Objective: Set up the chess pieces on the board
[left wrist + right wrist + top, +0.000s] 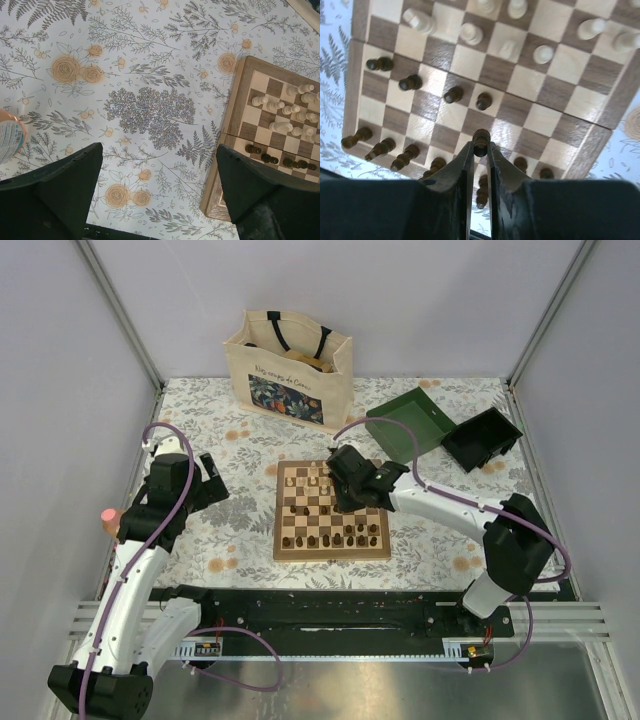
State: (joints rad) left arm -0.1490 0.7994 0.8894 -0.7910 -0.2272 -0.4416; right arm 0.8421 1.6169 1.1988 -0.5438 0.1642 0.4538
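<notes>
One table: a white floral-patterned cloth (230, 540) carries everything; a cream fabric tote bag (290, 365) and a dark green open box (405, 425) stand at the far side, apart from the play.
Board: the square wooden chessboard with tan and dark brown squares (330, 554) lies flat mid-cloth, between the two arms.
Left side: the left gripper (157, 200) hangs over bare cloth near the board's left edge, jaws spread wide, empty.
Right side: the right gripper (480, 149) is low over the board's near half, pinched tight on a dark brown round-headed wooden piece (481, 139); whether its base touches the square cannot be told.
Pale set: the cream wooden chess pieces (471, 33) sit on the far rows, unevenly spaced, all upright.
Dark set: the dark brown wooden chess pieces (410, 82) occupy the near rows, with a ragged front line and several standing upright along the edge.
Done: apparently most pieces are on the board, each colour on its own side; none shows on the cloth.
Left to do: probably seating the held piece, then squaring the uneven ones.
</notes>
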